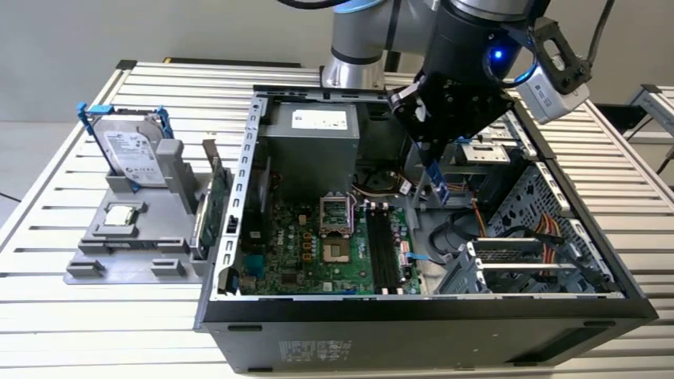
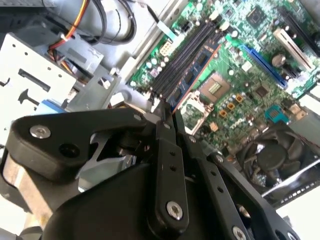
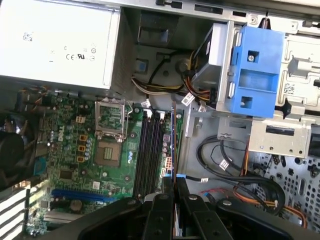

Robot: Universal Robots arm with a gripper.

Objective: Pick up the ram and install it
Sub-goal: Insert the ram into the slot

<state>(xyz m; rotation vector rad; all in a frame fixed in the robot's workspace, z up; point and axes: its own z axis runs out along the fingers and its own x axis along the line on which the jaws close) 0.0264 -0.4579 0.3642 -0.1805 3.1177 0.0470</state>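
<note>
My gripper (image 1: pixel 430 151) hangs over the open computer case (image 1: pixel 421 308), shut on the ram (image 1: pixel 434 181), a thin blue stick that hangs below the fingers. In the second wrist view the ram (image 2: pixel 197 65) runs out from the fingertips of the gripper (image 2: pixel 167 116), its dark chips showing, alongside the long black slots (image 2: pixel 181 59). In the first wrist view the ram (image 3: pixel 173 135) is seen edge-on ahead of the gripper (image 3: pixel 175 184), just beside the black slots (image 3: pixel 150 150) and above the motherboard (image 3: pixel 75 150).
A silver hard drive (image 1: pixel 135 154) and a large green card (image 1: pixel 211 209) stand on a grey fixture (image 1: pixel 126 249) at the exterior view's left. Inside the case are the power supply (image 3: pixel 55 42), a blue drive caddy (image 3: pixel 252 70), cable bundles (image 3: pixel 225 155) and a fan (image 2: pixel 270 150).
</note>
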